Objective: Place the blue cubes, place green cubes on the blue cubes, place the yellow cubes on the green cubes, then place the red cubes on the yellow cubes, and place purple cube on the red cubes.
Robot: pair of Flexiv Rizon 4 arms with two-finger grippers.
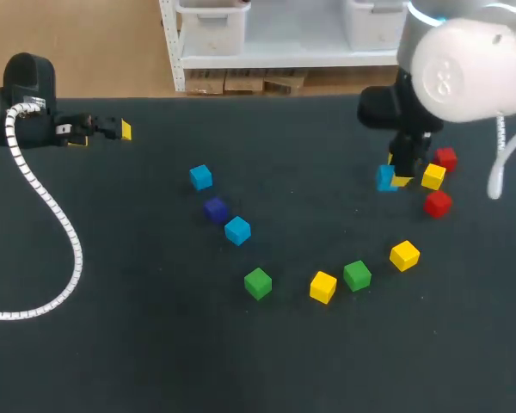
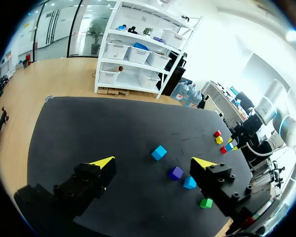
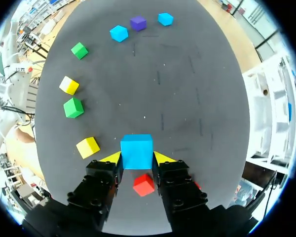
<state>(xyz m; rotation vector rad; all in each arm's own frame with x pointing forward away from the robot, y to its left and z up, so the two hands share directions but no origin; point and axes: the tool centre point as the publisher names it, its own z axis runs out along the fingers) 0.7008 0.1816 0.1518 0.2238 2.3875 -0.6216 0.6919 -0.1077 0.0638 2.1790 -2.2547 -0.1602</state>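
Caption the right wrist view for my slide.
Right gripper shut on a blue cube, with a red cube under it on the black table.

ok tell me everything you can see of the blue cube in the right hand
The blue cube is a plain light-blue block, smooth matte faces, crisp edges, no visible markings. It sits square between the yellow tips of the right hand, which touch it from two sides. It is over the table's right part, close to a red cube and a yellow cube. It is held off the table.
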